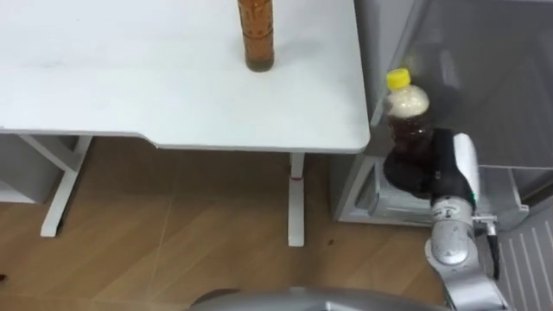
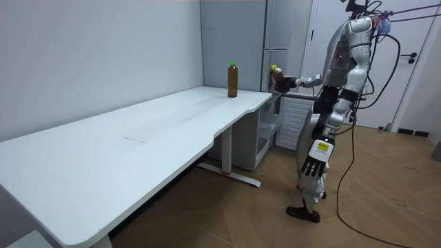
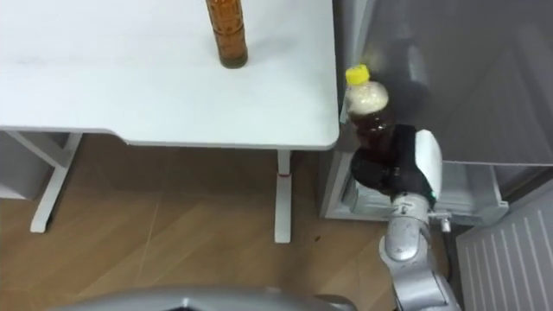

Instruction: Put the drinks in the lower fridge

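Observation:
A dark drink bottle with a yellow cap [image 1: 407, 117] is upright in my right hand [image 1: 442, 173], whose fingers are curled round its lower half. It hangs just off the table's right edge, in front of the grey fridge [image 1: 484, 78]; the same bottle [image 3: 369, 108] and right hand [image 3: 406, 173] show in the right eye view. A second bottle [image 1: 257, 34] of amber drink stands on the white table [image 1: 130, 95] near its far right corner. In the room view my left hand [image 2: 313, 165] hangs open at my side.
The lower fridge compartment [image 1: 380, 194] stands open below the held bottle, its ribbed white door [image 1: 527, 255] swung out at my right. The table leg [image 1: 295, 199] stands close to the fridge. Wooden floor [image 1: 173, 242] lies beneath.

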{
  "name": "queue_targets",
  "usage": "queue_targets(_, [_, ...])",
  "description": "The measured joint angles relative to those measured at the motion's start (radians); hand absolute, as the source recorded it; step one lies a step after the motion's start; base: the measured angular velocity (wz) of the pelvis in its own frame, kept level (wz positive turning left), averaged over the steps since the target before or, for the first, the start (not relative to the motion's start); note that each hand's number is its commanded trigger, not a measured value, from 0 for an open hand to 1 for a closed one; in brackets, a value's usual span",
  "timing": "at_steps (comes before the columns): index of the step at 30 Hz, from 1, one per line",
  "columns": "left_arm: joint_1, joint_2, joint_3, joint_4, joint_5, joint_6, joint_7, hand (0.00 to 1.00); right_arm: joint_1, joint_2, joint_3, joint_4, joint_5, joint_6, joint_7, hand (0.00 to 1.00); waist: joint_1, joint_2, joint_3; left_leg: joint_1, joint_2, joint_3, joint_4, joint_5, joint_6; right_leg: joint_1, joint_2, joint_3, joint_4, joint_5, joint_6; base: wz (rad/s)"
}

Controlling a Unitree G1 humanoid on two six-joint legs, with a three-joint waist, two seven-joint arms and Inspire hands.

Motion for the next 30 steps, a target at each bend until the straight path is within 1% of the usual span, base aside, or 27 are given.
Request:
queue_targets(1, [-0.002, 0.001, -0.004, 0.000, 0.000, -0.002, 0.005, 0.00, -0.001, 0.003, -0.014, 0.002, 0.001, -0.004, -0.030, 1.00, -0.005, 0.000, 0.0000, 0.001, 0.000, 0.000, -0.001, 0.000, 0.000, 0.001, 0.000, 0.000, 0.000, 0.000, 0.000, 0.00])
queue_targets(3, [-0.003, 0.001, -0.005, -0.002, 0.000, -0.007, 0.009, 0.00, -0.006, 0.008, -0.067, 0.028, 0.002, -0.016, -0.134, 1.00, -0.006, -0.002, -0.0002, 0.010, 0.000, 0.007, -0.013, 0.000, 0.000, 0.003, 0.000, 0.005, -0.002, 0.000, 0.000, -0.07])
queue_targets(6, [-0.009, 0.001, -0.008, -0.003, 0.000, -0.016, 0.010, 0.00, -0.010, 0.009, -0.115, 0.077, 0.028, -0.021, -0.222, 1.00, -0.013, -0.005, -0.0011, 0.018, 0.000, 0.013, -0.028, 0.000, -0.001, 0.004, -0.001, 0.008, -0.004, -0.002, 0.001, -0.07])
queue_targets(9, [-0.024, 0.003, -0.027, -0.002, 0.000, -0.017, 0.021, 0.00, -0.010, 0.010, -0.139, 0.114, 0.081, -0.021, -0.289, 1.00, -0.015, -0.006, -0.0011, 0.015, -0.001, 0.014, -0.032, 0.001, -0.001, -0.006, -0.001, 0.008, -0.001, -0.001, 0.000, 0.00])
queue_targets(11, [-0.027, 0.003, -0.026, -0.002, 0.001, -0.024, 0.029, 0.00, -0.006, 0.013, -0.146, 0.117, 0.114, -0.023, -0.313, 1.00, -0.016, -0.007, -0.0008, 0.016, -0.001, 0.017, -0.041, 0.001, -0.002, -0.010, -0.001, 0.009, -0.003, -0.001, 0.000, -0.02])
queue_targets(15, [-0.038, 0.003, -0.023, -0.002, -0.001, -0.026, 0.031, 0.00, -0.007, 0.012, -0.160, 0.157, 0.236, -0.060, -0.366, 1.00, -0.016, -0.012, -0.0002, 0.019, -0.001, 0.018, -0.050, 0.000, -0.003, -0.010, -0.002, 0.008, -0.003, -0.002, 0.002, 0.00])
queue_targets(18, [-0.040, 0.008, -0.023, -0.003, 0.000, -0.027, 0.031, 0.00, -0.009, 0.013, -0.158, 0.198, 0.354, -0.067, -0.369, 1.00, -0.014, -0.018, 0.0013, 0.021, -0.001, 0.018, -0.052, 0.000, -0.003, -0.010, -0.002, 0.008, -0.002, -0.002, 0.002, 0.00])
queue_targets(20, [-0.032, 0.010, -0.023, -0.003, 0.000, -0.031, 0.029, 0.00, -0.009, 0.013, -0.159, 0.210, 0.416, -0.067, -0.367, 1.00, -0.013, -0.018, 0.0017, 0.018, -0.001, 0.018, -0.050, -0.001, -0.003, -0.012, -0.002, 0.007, -0.002, -0.002, 0.002, 0.00])
queue_targets(22, [-0.036, 0.012, -0.023, -0.003, -0.001, -0.038, 0.026, 0.00, -0.012, 0.013, -0.159, 0.212, 0.512, -0.070, -0.367, 1.00, -0.012, -0.019, 0.0024, 0.016, -0.001, 0.018, -0.047, -0.001, -0.002, -0.014, -0.003, 0.008, 0.000, -0.002, 0.002, 0.00])
queue_targets(24, [-0.028, 0.012, -0.023, -0.003, 0.000, -0.041, 0.026, 0.00, -0.020, 0.013, -0.160, 0.216, 0.648, -0.071, -0.366, 1.00, -0.013, -0.020, 0.0034, 0.014, -0.001, 0.014, -0.041, -0.002, -0.002, -0.011, -0.003, 0.006, -0.001, -0.002, 0.002, 0.00])
queue_targets(25, [-0.028, 0.013, -0.024, -0.003, 0.001, -0.042, 0.026, 0.00, -0.020, 0.013, -0.160, 0.216, 0.681, -0.074, -0.365, 1.00, -0.014, -0.020, 0.0035, 0.012, -0.002, 0.014, -0.040, -0.002, -0.002, -0.011, -0.003, 0.005, -0.003, -0.003, 0.002, 0.00])
queue_targets(27, [-0.027, 0.016, -0.024, -0.004, 0.001, -0.041, 0.025, 0.00, -0.021, 0.013, -0.160, 0.216, 0.804, -0.079, -0.358, 1.00, -0.015, -0.019, 0.0040, 0.004, -0.003, 0.010, -0.027, -0.002, -0.002, -0.013, -0.004, 0.003, -0.004, -0.008, 0.002, 0.06])
queue_targets(30, [-0.025, 0.018, -0.024, -0.003, 0.002, -0.040, 0.023, 0.00, -0.021, 0.013, -0.160, 0.215, 0.893, -0.079, -0.353, 1.00, -0.011, -0.018, 0.0047, -0.003, -0.003, 0.009, -0.024, -0.002, -0.002, -0.022, -0.004, 0.002, 0.000, -0.010, 0.001, 0.02])
